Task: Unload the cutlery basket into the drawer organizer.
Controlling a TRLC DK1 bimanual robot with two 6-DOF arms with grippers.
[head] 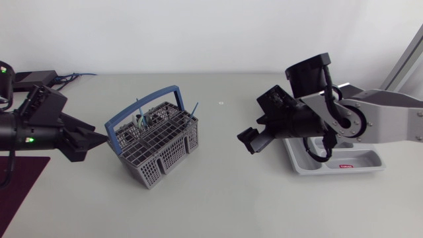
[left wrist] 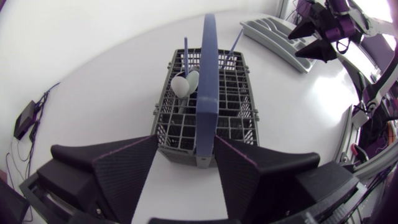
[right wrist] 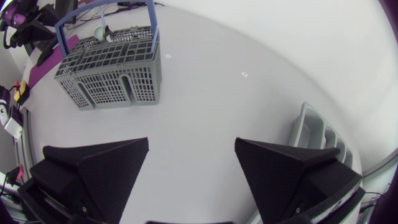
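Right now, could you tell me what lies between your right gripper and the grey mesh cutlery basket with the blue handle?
Only bare white table lies between the matte black right gripper and the cutlery basket; the head view shows it.

The basket (head: pixel 162 149) was grey, a grid of small openings, with a blue handle (left wrist: pixel 208 87). Its cutlery showed thin blue stems (left wrist: pixel 185 53) and whitish spoon bowls (left wrist: pixel 184 84). The organizer (head: pixel 310 168) at right was pale grey with a red label (head: pixel 344 166). The left pincer (head: pixel 100 138) and right pincer (head: pixel 246 141) were matte black. The counter (head: pixel 218 198) was white, the near-left mat (head: pixel 20 185) maroon.
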